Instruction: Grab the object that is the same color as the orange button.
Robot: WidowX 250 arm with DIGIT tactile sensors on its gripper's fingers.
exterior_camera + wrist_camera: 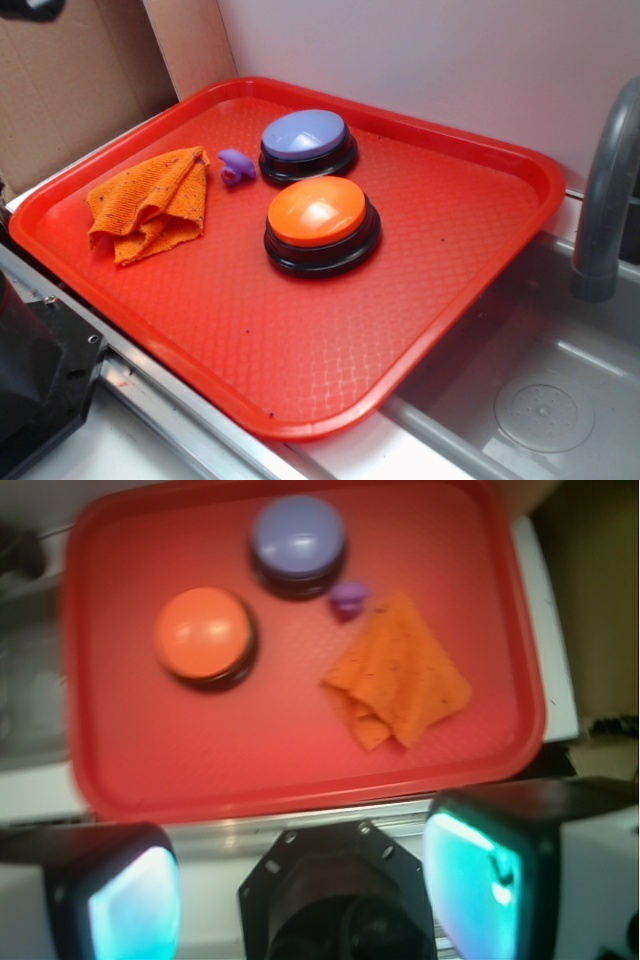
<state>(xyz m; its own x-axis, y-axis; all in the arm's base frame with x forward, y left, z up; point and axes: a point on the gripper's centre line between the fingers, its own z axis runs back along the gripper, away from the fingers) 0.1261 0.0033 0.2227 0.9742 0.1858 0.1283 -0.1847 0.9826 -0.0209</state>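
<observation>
Looking down, only the wrist view shows the gripper (305, 880), pads wide apart, above the red waffle-textured plastic tray (300, 770); crumpled orange woven rag (150, 203) lies apart from the glossy domed orange button (320, 222).

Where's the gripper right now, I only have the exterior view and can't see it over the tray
Observer: In the wrist view the gripper sits back from the tray's near rim, above none of its items.
Operator: Open or closed?
Observer: Open; the two fingers stand wide apart with nothing between them.
Operator: What lies nearest ahead of it?
Observer: The orange cloth, slightly toward the finger at frame right; the orange button is toward the other side.
</observation>
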